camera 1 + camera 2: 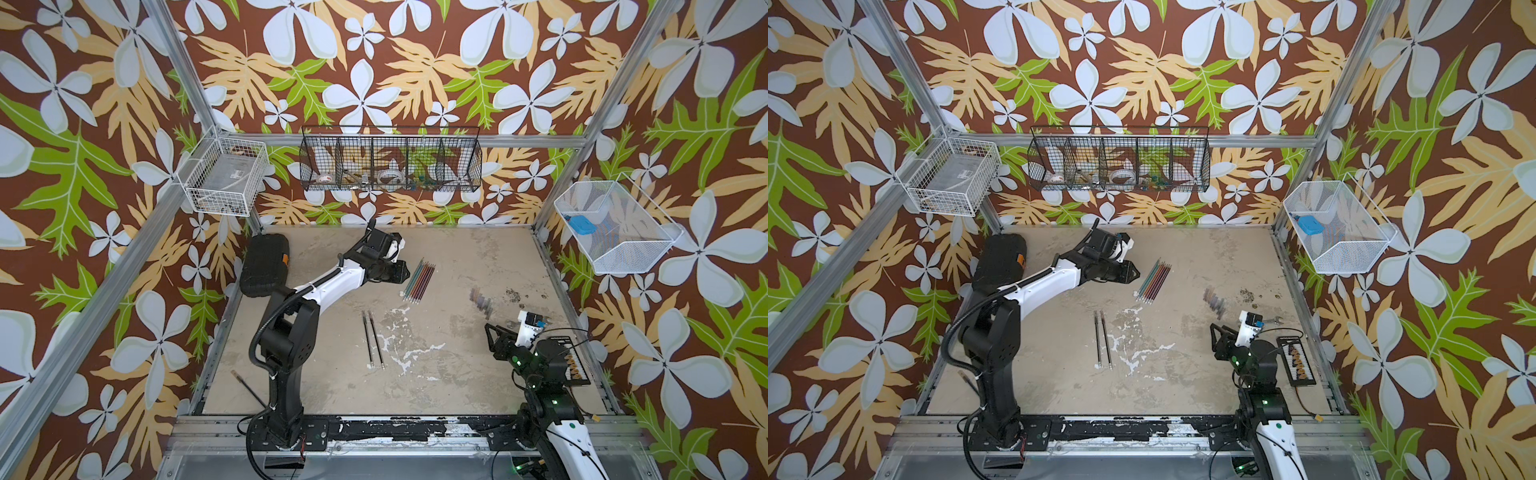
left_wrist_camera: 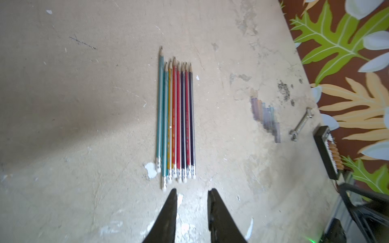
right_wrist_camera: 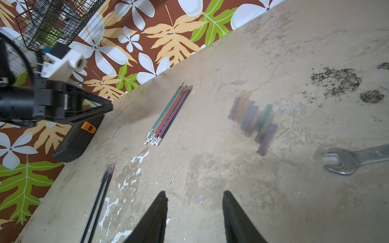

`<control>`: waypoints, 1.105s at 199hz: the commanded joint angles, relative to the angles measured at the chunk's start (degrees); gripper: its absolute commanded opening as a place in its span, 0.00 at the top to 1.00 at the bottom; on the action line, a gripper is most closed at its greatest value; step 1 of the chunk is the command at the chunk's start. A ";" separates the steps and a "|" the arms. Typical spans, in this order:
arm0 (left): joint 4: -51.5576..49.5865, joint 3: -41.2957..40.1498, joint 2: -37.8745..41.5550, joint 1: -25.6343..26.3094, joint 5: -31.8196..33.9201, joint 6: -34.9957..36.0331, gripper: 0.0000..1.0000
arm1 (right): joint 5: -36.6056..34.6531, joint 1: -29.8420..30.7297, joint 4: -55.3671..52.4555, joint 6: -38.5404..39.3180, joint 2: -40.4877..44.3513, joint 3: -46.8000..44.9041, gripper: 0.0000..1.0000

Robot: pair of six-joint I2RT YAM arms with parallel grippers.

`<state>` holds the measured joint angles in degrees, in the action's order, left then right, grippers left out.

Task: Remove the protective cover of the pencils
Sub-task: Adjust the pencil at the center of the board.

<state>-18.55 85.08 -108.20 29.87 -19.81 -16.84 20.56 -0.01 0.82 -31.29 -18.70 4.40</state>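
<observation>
Two black pencils [image 1: 372,340] lie nearest me on counter [image 1: 457,365]. My right hand [image 3: 194,194] hangs off to their side, parted, empty. Farther out, clear caps [image 3: 252,122] in staggered row. Beyond, coloured pencils [image 2: 176,117] side by side, tips bare. My left hand [image 2: 191,190] hangs just short of their eraser ends, parted, gripping nothing.

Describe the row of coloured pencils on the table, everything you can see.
The coloured pencils are about nine thin sticks in teal, yellow, red and dark navy, painted wood by the look. Each has a bare sharpened tip at one end and a silvery ferrule with a white eraser at the other. They lie flat on the table, parallel and touching, ends slightly staggered. No covers sit on them. The left gripper is open just short of the eraser ends, not touching.
</observation>
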 commanded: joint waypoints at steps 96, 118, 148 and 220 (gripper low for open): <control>15.39 -22.90 29.07 -1.22 -11.76 -2.72 0.68 | -1.95 0.11 3.79 0.35 -11.84 2.49 0.54; 16.39 -24.34 28.83 -1.21 -9.83 -2.21 0.68 | -2.75 0.10 4.42 0.18 -12.40 2.45 0.54; 15.86 -24.34 26.35 -1.22 -10.02 -2.07 0.70 | -3.60 0.12 4.32 0.13 -12.51 2.58 0.54; 18.55 -23.01 25.34 -3.08 -18.54 -6.45 0.70 | -2.14 0.12 3.65 0.29 -9.97 1.92 0.54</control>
<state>-3.11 61.58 -83.59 27.97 -33.67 -21.04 17.89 0.01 3.42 -31.24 -28.60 6.37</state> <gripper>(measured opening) 0.303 0.463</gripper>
